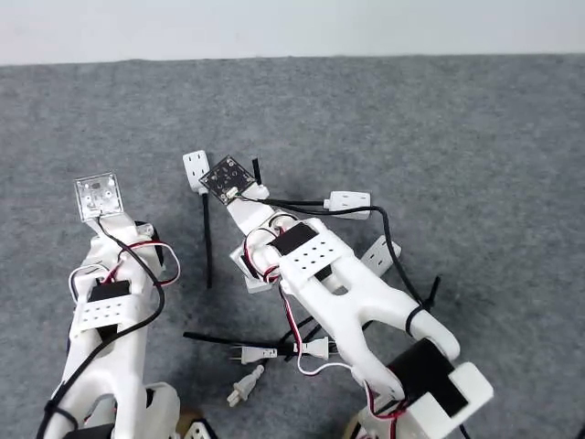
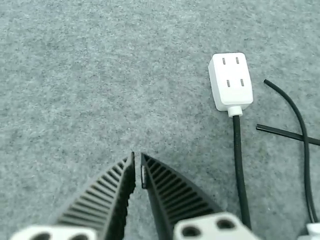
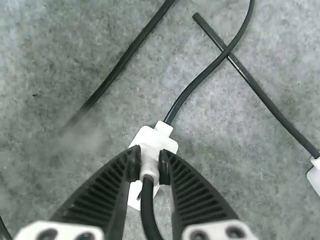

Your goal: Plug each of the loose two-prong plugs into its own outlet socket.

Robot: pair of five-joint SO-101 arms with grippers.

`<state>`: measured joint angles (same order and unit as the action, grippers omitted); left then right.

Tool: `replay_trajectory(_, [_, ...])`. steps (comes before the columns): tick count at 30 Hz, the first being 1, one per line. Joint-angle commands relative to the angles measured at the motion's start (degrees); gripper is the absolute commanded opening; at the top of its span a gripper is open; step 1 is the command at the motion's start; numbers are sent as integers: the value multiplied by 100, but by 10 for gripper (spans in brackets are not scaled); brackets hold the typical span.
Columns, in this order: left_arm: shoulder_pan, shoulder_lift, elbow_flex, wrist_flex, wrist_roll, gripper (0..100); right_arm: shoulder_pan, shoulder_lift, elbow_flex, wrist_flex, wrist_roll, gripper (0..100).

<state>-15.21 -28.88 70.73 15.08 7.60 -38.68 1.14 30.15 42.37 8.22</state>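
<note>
While loose two-prong plugs lie unplugged at six o'clock on the bench, most work remains: the right pincer clamps a white corded fitting, the left pincer is closed and empty, and the outlet socket at eleven o'clock is vacant

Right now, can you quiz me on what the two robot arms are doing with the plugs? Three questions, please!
1. True or false: the left gripper is holding a plug.
2. What lies near the left gripper on the grey carpet? A) a white outlet socket on a black cord, B) a red ball, C) a metal spoon.
3. Fill in: the right gripper is shut on a white plastic block with a ____ cord.

Key: 1 false; 2 A; 3 black.
</note>
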Motion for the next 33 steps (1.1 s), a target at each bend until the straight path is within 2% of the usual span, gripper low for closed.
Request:
replay_trajectory(1, [-26,-167,-31,26,70,12,-119,189,-44,207,26,45])
replay_trajectory(7, [-26,-167,-31,26,70,12,-743,145,-413,637,-712,299])
replay_trajectory(13, [-132,-167,-57,26,70,12,-884,207,-510,462,-765,314])
replay_trajectory(19, [-220,-167,-84,9,70,12,-875,681,-651,171,-1169,313])
replay_trajectory(22, [-316,-158,-163,26,97,12,-787,963,-1002,382,-1187,248])
replay_trajectory(26, [-308,-158,-163,26,97,12,-664,1279,-1503,848,-1160,10])
replay_trajectory(30, [-290,-158,-154,35,88,12,-224,1024,-1565,1174,-1152,7])
replay_trajectory(33, [-202,-158,-154,88,79,12,31,251,-1565,1851,-967,7])
